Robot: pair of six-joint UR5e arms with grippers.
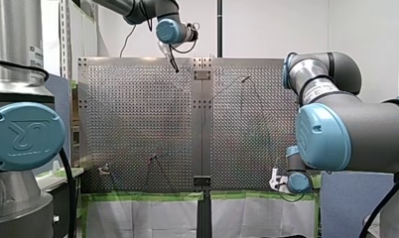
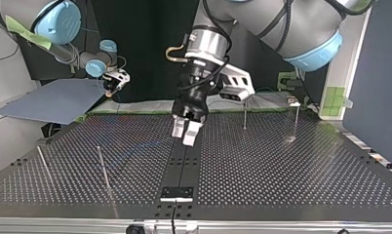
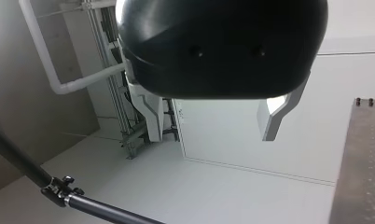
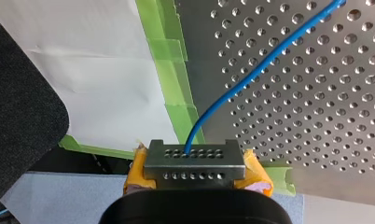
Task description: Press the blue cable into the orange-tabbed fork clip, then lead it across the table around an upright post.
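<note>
My right gripper [image 4: 194, 157] sits at the desk [image 4: 316, 116] edge, about four o'clock in the front view. Its fingers [image 4: 216, 164], backed by yellow pads [image 4: 258, 173], are pinched tight on the end of the blue cable [image 4: 251, 77]. The cable arcs away from them over the perforated metal.

My left gripper [image 3: 211, 133] hangs over the desk's centre seam, near twelve o'clock in the front view. Its fingers are spread apart and hold nothing.

The fork clip is too small to pick out surely. The step is probably carrying the cable to the clip. Keep the pinch firm and the cable low and lightly taut. Line it over the slot, then press straight down.

A thin post [image 2: 104, 170] stands at eight o'clock in the top view.
</note>
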